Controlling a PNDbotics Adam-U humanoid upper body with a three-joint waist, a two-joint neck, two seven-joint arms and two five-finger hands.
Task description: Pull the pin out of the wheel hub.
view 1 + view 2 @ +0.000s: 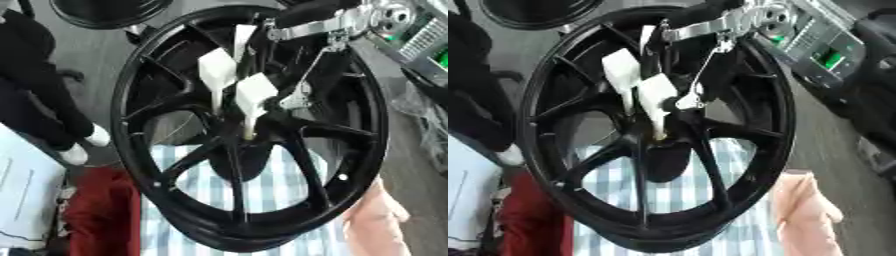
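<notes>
Black spoked wheel (249, 210) fills the foreground, lying flat | right hand (241, 82), black and silver fingers reaching in from upper right, pinches the pale pin (248, 129) | pin sits just below the fingertips, at the hub (243, 150) | left hand unseen

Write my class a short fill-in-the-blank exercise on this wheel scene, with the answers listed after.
1. The wheel has a rim and spokes coloured ___.
2. Behind the spokes lies a cloth checked blue and ___.
3. The robot's right hand meets the wheel at its ___.
4. A pink cloth shows by the rim at the view's lower ___.
Answers: black; white; hub; right.
</notes>
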